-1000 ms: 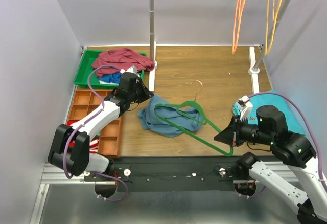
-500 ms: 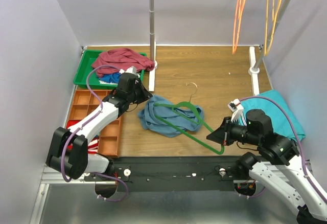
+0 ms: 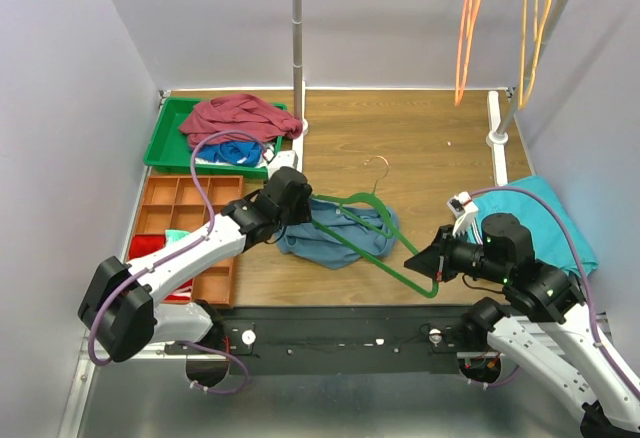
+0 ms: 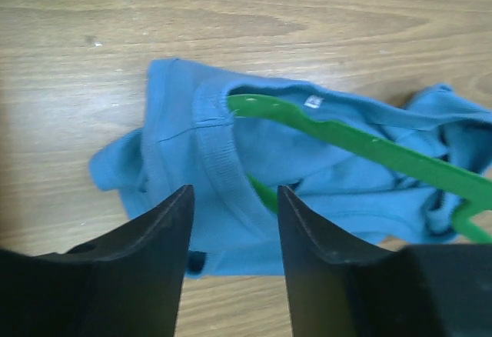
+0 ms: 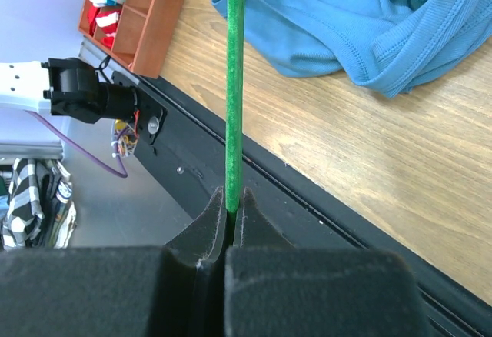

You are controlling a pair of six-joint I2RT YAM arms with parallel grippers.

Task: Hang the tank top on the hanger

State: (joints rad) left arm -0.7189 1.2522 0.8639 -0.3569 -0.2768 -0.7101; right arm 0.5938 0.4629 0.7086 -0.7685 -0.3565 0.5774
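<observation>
While the right gripper (image 5: 231, 212) is clamping the near end of the hanger (image 4: 361, 141), the hanger's left tip is resting at the neckline of the tank top (image 3: 325, 246), which is lying crumpled mid-table (image 3: 420, 148). The left gripper (image 4: 234, 202) is hovering over the top's left edge, jaws spread.

We've got a wooden table (image 3: 430, 128) here. The tank top (image 3: 320, 243) is bunched up around the middle, with a green tray (image 3: 158, 138) in the back-left corner. An orange divided organizer (image 3: 160, 220) sits just in front of the tray, and there's a teal cloth (image 3: 545, 208) over at the right edge.
</observation>
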